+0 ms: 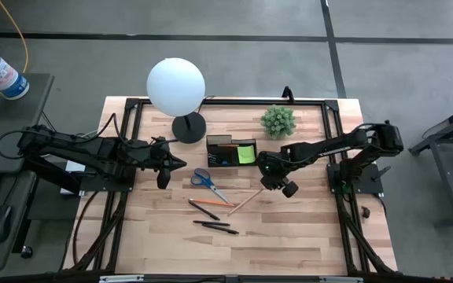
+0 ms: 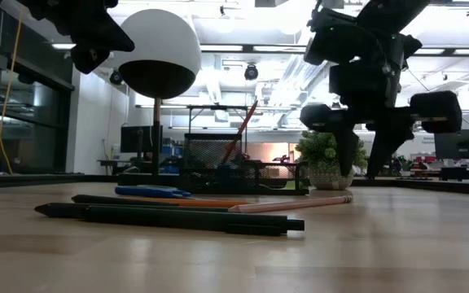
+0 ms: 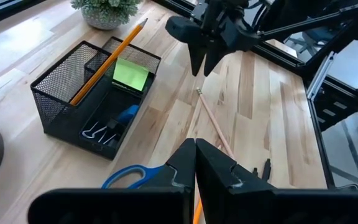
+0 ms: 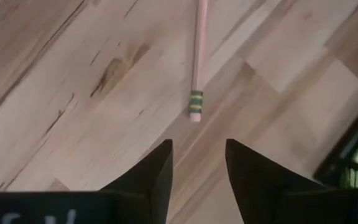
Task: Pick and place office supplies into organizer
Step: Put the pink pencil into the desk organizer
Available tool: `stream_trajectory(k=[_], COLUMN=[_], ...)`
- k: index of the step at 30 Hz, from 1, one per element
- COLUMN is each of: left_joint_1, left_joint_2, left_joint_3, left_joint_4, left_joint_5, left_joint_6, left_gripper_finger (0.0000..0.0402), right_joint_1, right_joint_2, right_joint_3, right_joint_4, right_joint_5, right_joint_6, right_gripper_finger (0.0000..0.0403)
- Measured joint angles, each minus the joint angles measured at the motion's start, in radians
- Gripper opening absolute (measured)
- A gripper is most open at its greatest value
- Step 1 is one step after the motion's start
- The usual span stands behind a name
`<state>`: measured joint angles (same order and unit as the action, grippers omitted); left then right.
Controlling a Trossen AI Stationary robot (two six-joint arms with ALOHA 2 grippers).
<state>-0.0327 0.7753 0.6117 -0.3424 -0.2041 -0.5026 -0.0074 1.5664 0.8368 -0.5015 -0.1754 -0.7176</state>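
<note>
Here the right gripper (image 4: 196,163) hangs above the table (image 1: 305,236) just beside the organizer (image 1: 231,151), its two fingers parted with bare wood between them and nothing held; the eraser end of a loose pencil (image 4: 197,56) lies just ahead of the fingertips. The right arm reaches in from the table's right edge, bent at the elbow, wrist pointed down. The left gripper (image 3: 195,163) waits over the table's left half near the lamp base (image 1: 188,126), fingers pressed together and empty. The black mesh organizer holds a lime-green sticky-note pad (image 3: 130,73), an orange pencil (image 3: 107,60) leaning across one compartment, metal clips (image 3: 101,132) and a small blue item. Blue-handled scissors (image 1: 205,181), more pencils and black pens (image 1: 217,227) lie on the wood in front of it.
</note>
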Motion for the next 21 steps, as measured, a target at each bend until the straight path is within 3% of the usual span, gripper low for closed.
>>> stream_trajectory(k=[9,21], left_joint_1=[0.0,0.0], left_joint_2=[0.0,0.0], left_joint_3=[0.0,0.0], left_joint_4=[0.002,0.002], left_joint_5=[-0.018,-0.017], left_joint_6=[-0.003,-0.006], left_gripper_finger=[0.0001,0.0001], right_joint_1=[0.001,0.015], right_joint_2=[0.059,0.073], right_joint_3=[0.0,0.0], right_joint_4=[0.137,0.119], right_joint_5=[-0.004,-0.014], right_joint_6=[-0.024,-0.023], right_gripper_finger=[0.0138,0.0137])
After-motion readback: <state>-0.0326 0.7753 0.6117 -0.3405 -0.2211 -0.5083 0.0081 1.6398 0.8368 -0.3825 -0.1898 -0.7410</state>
